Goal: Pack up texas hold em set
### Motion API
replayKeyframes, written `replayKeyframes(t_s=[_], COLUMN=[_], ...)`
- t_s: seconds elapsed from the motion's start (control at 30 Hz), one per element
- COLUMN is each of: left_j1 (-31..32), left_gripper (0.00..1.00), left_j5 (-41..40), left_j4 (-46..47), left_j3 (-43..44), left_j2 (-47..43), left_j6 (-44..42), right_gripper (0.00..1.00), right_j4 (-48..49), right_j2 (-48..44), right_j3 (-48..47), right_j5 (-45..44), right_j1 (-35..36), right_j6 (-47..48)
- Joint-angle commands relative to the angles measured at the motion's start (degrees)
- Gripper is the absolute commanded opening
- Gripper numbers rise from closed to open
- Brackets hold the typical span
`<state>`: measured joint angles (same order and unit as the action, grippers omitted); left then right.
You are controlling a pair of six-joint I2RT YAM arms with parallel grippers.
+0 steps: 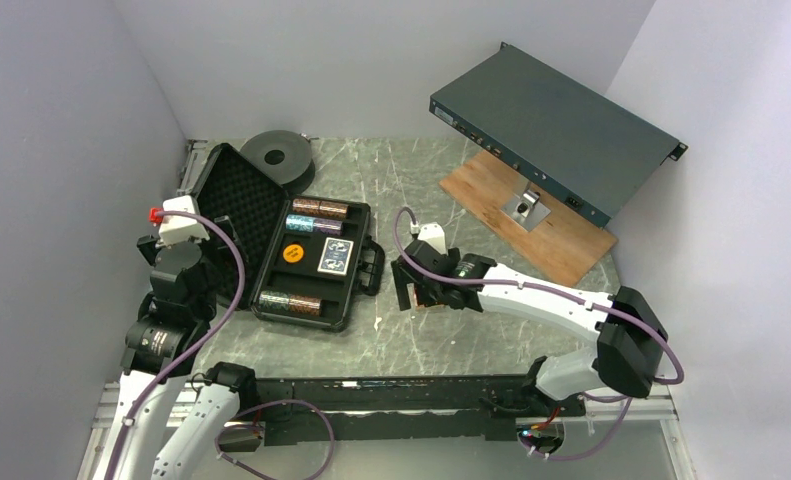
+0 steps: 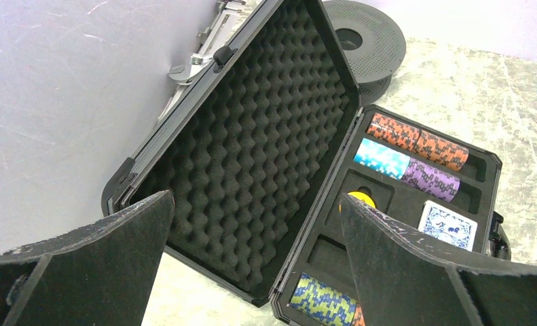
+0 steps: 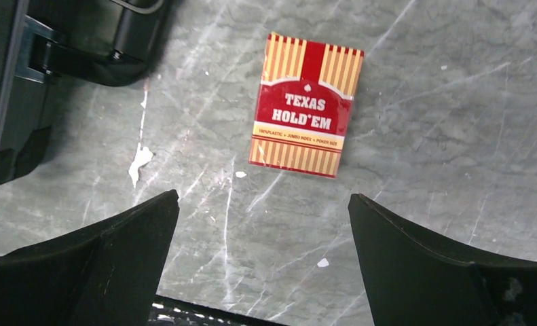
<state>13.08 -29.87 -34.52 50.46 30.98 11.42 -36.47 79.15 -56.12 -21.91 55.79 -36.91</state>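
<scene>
The open black case [image 1: 236, 195] holds chip rolls [image 1: 319, 209] and a blue card deck [image 1: 336, 258], a red card box [image 3: 307, 114] lies just beside its front under the wide-open right gripper [image 3: 263, 204], and the left gripper [image 2: 255, 197], also spread wide and empty, hangs by its lid.

My table [image 1: 451, 340] is a grey-green marbled slab with pale veins and scratches. On its left part the black briefcase [image 1: 362, 222] sits open, its base flat on the table and its foam-lined lid tipped back toward the left wall. Just behind the lid, at the back edge, a black round spool [image 1: 279, 155] lies flat. At the back right a wooden board [image 1: 561, 240] rests on the table. Beneath my right claw [image 3: 263, 197] a red and yellow card deck [image 3: 307, 105] marked TEXAS HOLD'EM lies flat, near the briefcase's handle side but apart from it. A white fleck [image 3: 140, 165] lies between them.
</scene>
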Motion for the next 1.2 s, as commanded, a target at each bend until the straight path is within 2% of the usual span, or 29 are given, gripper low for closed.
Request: replayKeyframes(t_s=[0.0, 0.27, 0.53, 0.87, 1.17], left_j1=[-0.2, -0.2, -0.2, -0.2, -0.2], left_gripper=[0.99, 0.99, 0.99, 0.99, 0.99], left_j5=[1.1, 1.9, 1.7, 1.6, 2.8], left_j4=[2.3, 2.3, 2.4, 2.4, 2.2], left_j3=[-0.2, -0.1, -0.2, -0.2, 0.2], left_j2=[0.2, 0.8, 0.8, 0.7, 1.6], left_j6=[-0.8, -0.8, -0.9, -0.9, -1.0], right_gripper=[1.0, 1.0, 1.0, 1.0, 1.0], right_j4=[0.1, 0.1, 2.9, 6.8, 7.3], right_j2=[-1.3, 0.3, 5.2, 9.6, 14.6], right_j3=[1.3, 0.6, -0.6, -0.9, -4.1], right_j5=[1.4, 0.2, 0.1, 3.9, 5.3], right_j1=[-0.2, -0.2, -4.1, -9.3, -9.7], right_j6=[-2.5, -2.8, 0.1, 5.0, 6.3])
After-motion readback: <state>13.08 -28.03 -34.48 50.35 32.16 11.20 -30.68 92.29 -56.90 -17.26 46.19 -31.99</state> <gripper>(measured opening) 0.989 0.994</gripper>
